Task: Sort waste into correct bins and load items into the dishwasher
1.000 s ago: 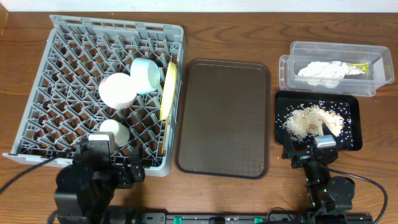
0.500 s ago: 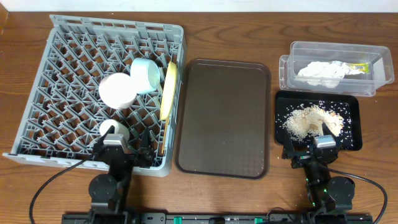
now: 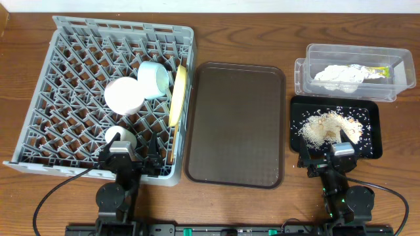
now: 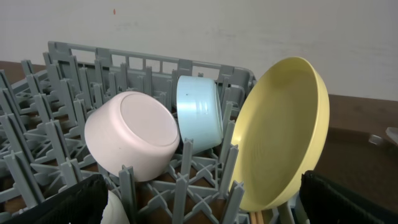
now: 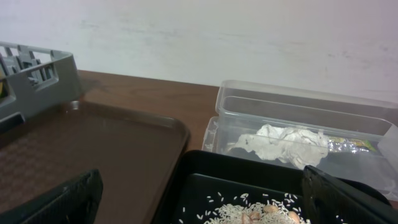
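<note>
**Rack loaded, waste binned, both jaws wide**

At the left of the overhead frame, the grey dish rack (image 3: 39,98) is seen loaded. The white bowl (image 3: 123,95) is tipped on its side, and the light-blue bowl (image 3: 154,78) is lodged just beside it. The pale-yellow plate (image 3: 177,95) is stood on edge along the rack's right side. The brown tray (image 3: 236,124) is laid mid-frame on the tabletop (image 3: 262,33). At upper right, the crumpled napkin (image 3: 338,75) and the snack wrapper (image 3: 380,71) are held in the clear tub (image 3: 315,56). Just below it, rice grains (image 3: 325,128) are heaped in the black tray (image 3: 371,111). The left jaws are spread wide at the rack's lower edge, empty. The right jaws are likewise held wide at the black tray's lower edge, empty.
</note>
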Motion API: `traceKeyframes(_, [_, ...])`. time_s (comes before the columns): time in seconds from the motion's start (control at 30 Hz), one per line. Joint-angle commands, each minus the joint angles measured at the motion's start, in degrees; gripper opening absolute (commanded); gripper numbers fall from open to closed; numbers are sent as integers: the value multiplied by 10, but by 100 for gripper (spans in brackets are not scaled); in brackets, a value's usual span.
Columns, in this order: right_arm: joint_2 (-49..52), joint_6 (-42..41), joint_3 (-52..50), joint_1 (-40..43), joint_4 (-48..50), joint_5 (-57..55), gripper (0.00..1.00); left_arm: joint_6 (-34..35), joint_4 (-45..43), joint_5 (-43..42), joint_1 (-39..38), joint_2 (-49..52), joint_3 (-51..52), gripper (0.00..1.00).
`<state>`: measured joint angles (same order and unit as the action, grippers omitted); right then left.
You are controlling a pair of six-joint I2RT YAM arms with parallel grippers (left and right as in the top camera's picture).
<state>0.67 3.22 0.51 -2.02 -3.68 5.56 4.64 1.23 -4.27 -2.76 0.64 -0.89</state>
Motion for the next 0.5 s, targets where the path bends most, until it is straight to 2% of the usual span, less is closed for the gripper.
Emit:
traceKeyframes(0.0, [-3, 5, -2, -4, -1, 3, 99, 1, 24, -4, 2, 0, 7, 98])
traceKeyframes(0.47, [-3, 5, -2, -4, -1, 3, 99, 1, 24, -4, 2, 0, 7, 98])
